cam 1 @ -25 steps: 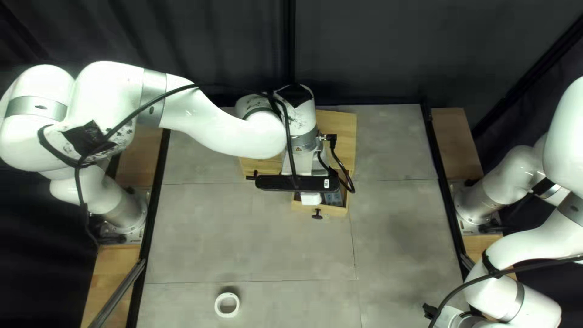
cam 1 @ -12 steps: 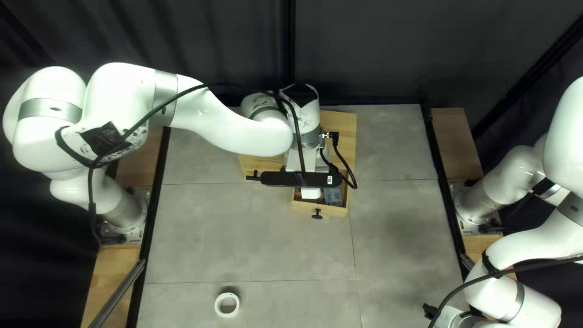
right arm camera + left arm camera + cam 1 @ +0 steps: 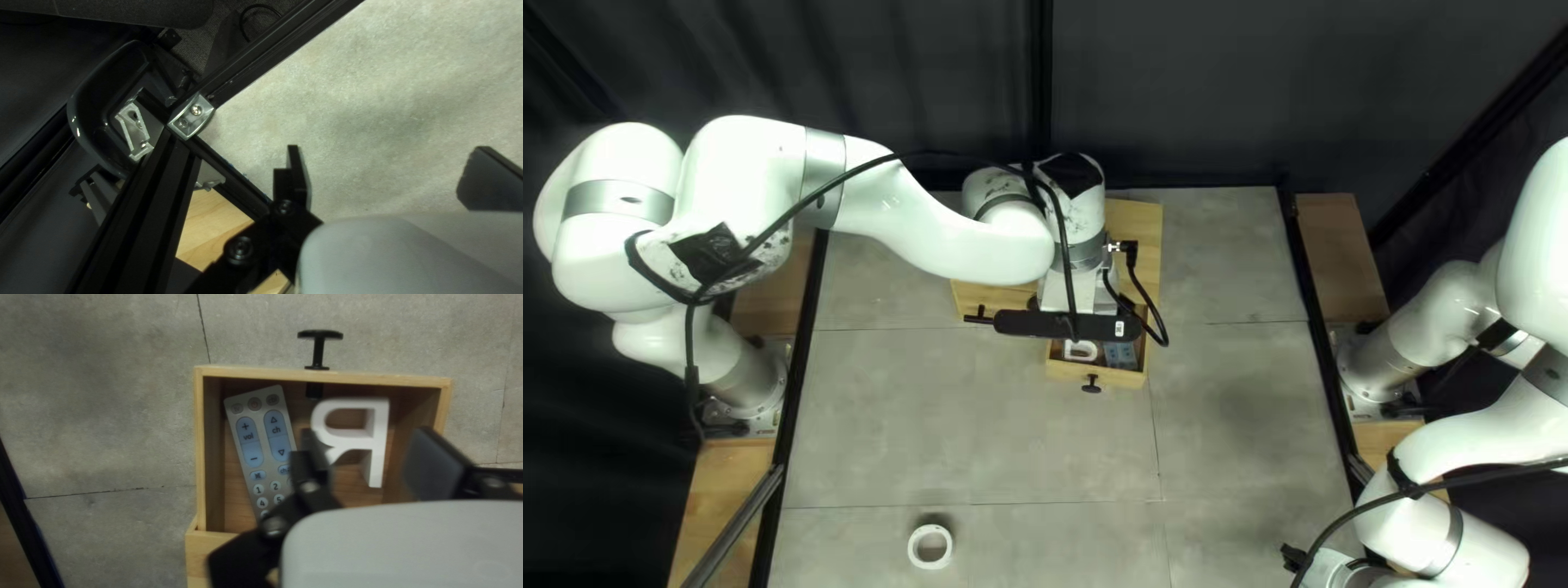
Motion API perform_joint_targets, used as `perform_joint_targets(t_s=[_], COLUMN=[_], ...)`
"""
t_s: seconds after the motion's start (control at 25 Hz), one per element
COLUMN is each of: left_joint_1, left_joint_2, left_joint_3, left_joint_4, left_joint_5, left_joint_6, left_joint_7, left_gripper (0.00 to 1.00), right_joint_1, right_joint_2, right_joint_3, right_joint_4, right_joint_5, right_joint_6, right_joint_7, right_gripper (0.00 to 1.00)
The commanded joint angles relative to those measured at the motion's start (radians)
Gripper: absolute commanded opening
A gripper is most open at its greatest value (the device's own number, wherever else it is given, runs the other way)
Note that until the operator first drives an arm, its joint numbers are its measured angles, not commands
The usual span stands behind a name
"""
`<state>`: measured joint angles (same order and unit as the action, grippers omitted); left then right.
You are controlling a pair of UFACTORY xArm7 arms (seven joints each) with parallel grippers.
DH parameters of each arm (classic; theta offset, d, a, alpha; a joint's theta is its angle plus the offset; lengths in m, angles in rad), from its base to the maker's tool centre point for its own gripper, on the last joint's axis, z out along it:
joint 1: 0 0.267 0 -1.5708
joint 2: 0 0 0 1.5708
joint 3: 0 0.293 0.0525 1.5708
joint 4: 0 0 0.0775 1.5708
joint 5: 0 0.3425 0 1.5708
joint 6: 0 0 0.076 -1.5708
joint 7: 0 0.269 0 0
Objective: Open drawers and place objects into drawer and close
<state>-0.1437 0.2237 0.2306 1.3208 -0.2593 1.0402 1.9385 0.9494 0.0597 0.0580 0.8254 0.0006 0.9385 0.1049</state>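
My left gripper [image 3: 1076, 292] hangs over the pulled-out drawer [image 3: 1111, 377] of a wooden cabinet [image 3: 1141, 229]; the camera bar hides its tips. In the left wrist view, the left gripper [image 3: 368, 443] is open, fingers wide apart. Between and beyond them a white letter R [image 3: 376, 430] lies in the drawer [image 3: 327, 375], beside a grey remote [image 3: 261, 435] partly covered by one finger. The black knob [image 3: 320, 335] is on the drawer front. A white ring [image 3: 930, 564] rests near the table's front edge. Over bare tabletop, my right gripper [image 3: 388, 163] is open and empty.
The right arm's wrist [image 3: 1334, 568] is low at the table's front right. Black frame bars [image 3: 234, 71] and a metal corner bracket [image 3: 192, 115] lie beside the right gripper. A dark curtain [image 3: 1220, 87] stands behind the cabinet.
My left arm has shifted slightly right over the drawer. The letter R's outline now shows below the camera bar, where a plain white patch was visible. The right arm, ring and drawer have not moved.
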Motion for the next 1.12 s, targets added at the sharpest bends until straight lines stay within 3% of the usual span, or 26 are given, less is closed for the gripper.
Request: perform_joint_targets(t_s=[0.04,0.32,0.36,0.4,0.44,0.48,0.88,1.12], left_joint_1=[-0.032,-0.098,-0.113,-0.121,-0.135,-0.145,-0.311,-0.364], left_joint_2=[-0.051,-0.110,-0.128,-0.137,-0.153,-0.163,-0.220,-0.187], left_joint_3=[-0.005,-0.037,-0.047,-0.052,-0.063,-0.071,-0.220,-0.269], left_joint_4=[-0.044,-0.081,-0.096,-0.104,-0.122,-0.134,-0.290,-0.333], left_joint_5=[0.056,0.146,0.173,0.186,0.207,0.224,0.374,0.398], left_joint_6=[-0.001,0.028,0.033,0.033,0.031,0.029,-0.056,-0.124], left_joint_7=[-0.068,-0.232,-0.273,-0.292,-0.318,-0.338,-0.646,-0.726], left_gripper=[0.00,0.00,0.07,0.86,0.86,1.00,1.00,1.00], right_joint_1=[0.000,0.000,0.000,0.000,0.000,0.000,0.000,0.000], right_joint_2=[0.000,0.000,0.000,0.000,0.000,0.000,0.000,0.000], right_joint_3=[0.000,0.000,0.000,0.000,0.000,0.000,0.000,0.000], right_joint_4=[0.000,0.000,0.000,0.000,0.000,0.000,0.000,0.000], right_joint_5=[0.000,0.000,0.000,0.000,0.000,0.000,0.000,0.000], right_joint_6=[0.000,0.000,0.000,0.000,0.000,0.000,0.000,0.000], right_joint_7=[0.000,0.000,0.000,0.000,0.000,0.000,0.000,0.000], right_gripper=[1.00,1.00,1.00,1.00,1.00,1.00,1.00,1.00])
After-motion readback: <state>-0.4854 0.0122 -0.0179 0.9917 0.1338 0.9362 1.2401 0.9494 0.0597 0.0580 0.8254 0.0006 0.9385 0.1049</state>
